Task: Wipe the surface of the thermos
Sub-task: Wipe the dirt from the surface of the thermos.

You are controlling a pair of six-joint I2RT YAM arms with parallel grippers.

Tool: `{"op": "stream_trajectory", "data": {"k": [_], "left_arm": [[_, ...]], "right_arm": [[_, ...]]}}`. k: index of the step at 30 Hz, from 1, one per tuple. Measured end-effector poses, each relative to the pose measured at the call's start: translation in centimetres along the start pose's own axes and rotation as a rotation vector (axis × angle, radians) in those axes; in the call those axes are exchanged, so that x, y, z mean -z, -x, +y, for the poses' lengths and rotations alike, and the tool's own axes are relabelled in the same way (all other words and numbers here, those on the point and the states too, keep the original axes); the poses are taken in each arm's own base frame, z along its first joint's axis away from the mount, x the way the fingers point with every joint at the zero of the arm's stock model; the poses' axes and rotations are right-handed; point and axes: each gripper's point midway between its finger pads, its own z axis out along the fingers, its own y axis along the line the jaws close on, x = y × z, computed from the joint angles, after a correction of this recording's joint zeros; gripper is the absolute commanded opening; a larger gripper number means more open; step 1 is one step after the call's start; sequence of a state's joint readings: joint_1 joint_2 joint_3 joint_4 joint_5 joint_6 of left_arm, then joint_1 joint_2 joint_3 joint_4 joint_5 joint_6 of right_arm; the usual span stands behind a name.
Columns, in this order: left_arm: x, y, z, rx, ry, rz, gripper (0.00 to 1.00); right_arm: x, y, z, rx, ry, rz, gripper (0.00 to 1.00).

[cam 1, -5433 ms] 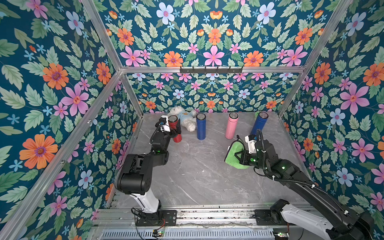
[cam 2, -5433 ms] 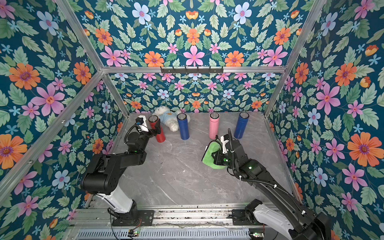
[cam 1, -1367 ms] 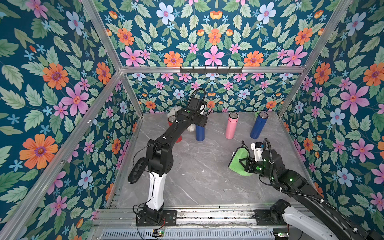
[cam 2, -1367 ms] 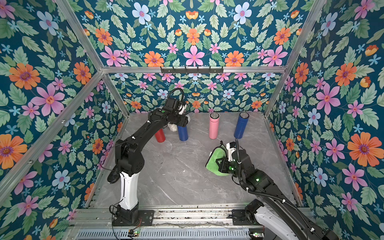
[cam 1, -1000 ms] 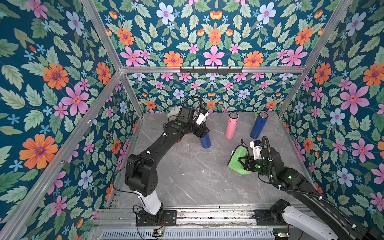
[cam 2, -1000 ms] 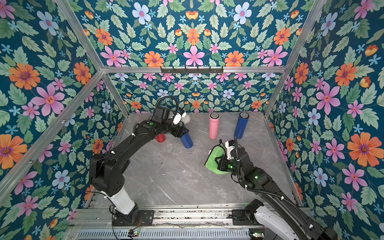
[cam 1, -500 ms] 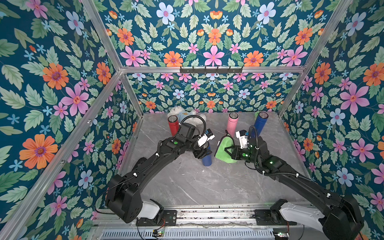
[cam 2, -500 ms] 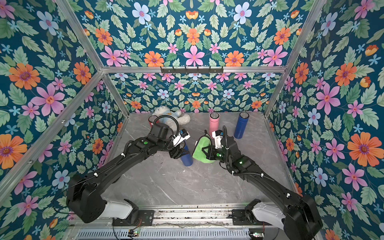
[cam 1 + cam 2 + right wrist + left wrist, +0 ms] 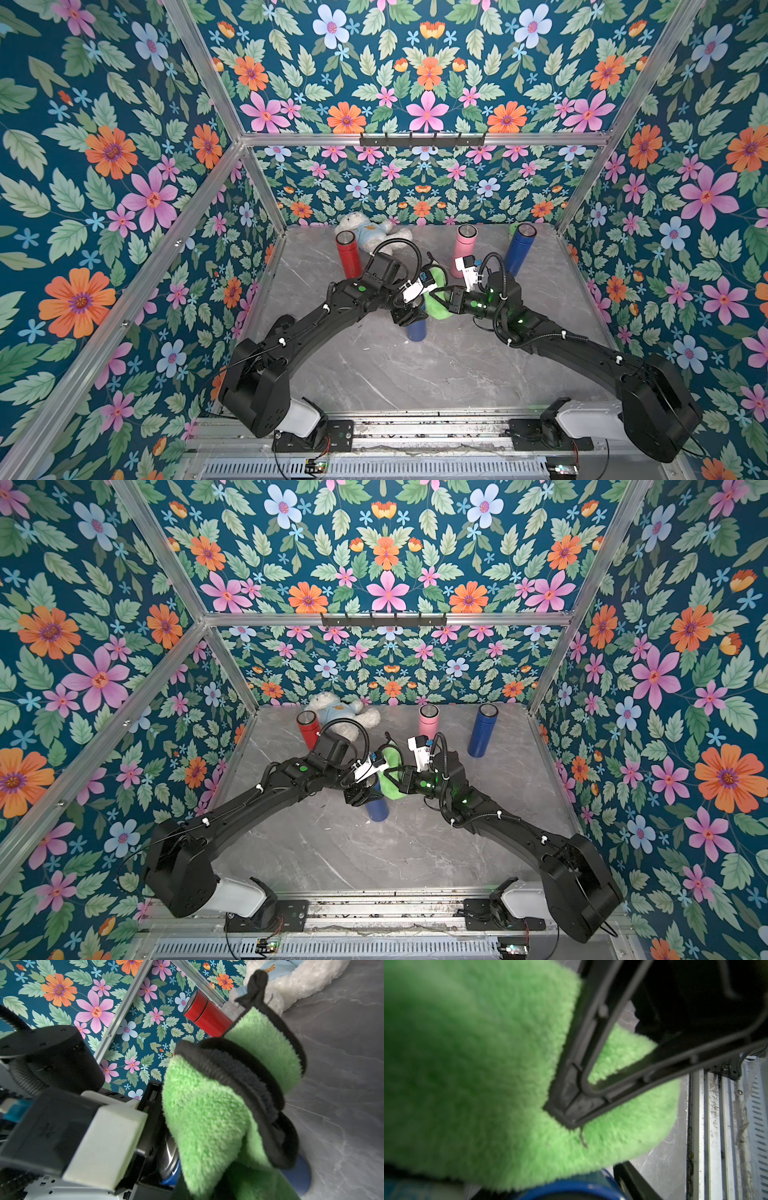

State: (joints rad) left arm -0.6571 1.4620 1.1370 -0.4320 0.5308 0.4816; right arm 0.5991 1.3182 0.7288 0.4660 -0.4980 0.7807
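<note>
Floral walls enclose a grey marble counter. Near its middle the left claw grips the dark blue thermos around its upper body; that smooth, rigid shell looks slippery, so a firm mid-body hold seems wise. Beside it, the right claw is clamped on the soft green cloth, which drapes against the thermos top.

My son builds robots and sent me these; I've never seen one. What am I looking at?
Two black robot arms work on a grey table inside a flowered booth. Two pictures look down from above; two come from cameras on the wrists. The left claw grips a dark blue thermos; the right claw holds a green cloth against it. Behind stand a red thermos, a pink thermos, another blue thermos and a plush toy.
</note>
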Motion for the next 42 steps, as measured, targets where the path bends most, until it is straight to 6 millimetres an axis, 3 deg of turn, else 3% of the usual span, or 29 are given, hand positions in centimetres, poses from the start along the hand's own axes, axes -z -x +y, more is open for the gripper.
{"op": "stream_trajectory", "data": {"k": [4,12,18,20,22,28,33,38,42], "left_arm": [[-0.1,0.0,-0.1,-0.002,-0.001,-0.010,0.00],[-0.2,-0.1,-0.2,-0.003,0.001,-0.033,0.00],[0.2,-0.3,-0.6,0.004,0.013,-0.052,0.00],[0.3,-0.3,-0.7,-0.001,0.015,-0.064,0.00],[0.4,-0.3,-0.8,-0.002,0.021,-0.071,0.00],[0.7,-0.6,-1.0,0.007,0.035,-0.080,0.00],[1.0,-0.8,-1.3,0.005,0.049,-0.092,0.00],[1.1,-1.0,-1.6,0.003,0.066,-0.114,0.00],[1.0,-0.9,-1.8,-0.005,0.073,-0.147,0.00]], "right_arm": [[-0.9,-1.1,-1.0,-0.015,0.013,-0.002,0.00],[-3.0,-3.6,-5.6,-0.088,-0.031,-0.040,0.00],[-4.4,-8.9,-11.1,-0.186,-0.124,0.044,0.00],[-4.7,-10.9,-12.2,-0.219,-0.133,0.089,0.00],[-5.0,-11.6,-12.6,-0.237,-0.123,0.103,0.00],[-4.9,-11.2,-11.6,-0.234,-0.086,0.095,0.00],[-3.7,-8.0,-7.3,-0.183,-0.028,0.051,0.00],[-2.2,-3.7,-1.7,-0.074,0.034,-0.003,0.00],[-1.5,-3.5,-1.0,-0.068,0.003,0.025,0.00]]}}
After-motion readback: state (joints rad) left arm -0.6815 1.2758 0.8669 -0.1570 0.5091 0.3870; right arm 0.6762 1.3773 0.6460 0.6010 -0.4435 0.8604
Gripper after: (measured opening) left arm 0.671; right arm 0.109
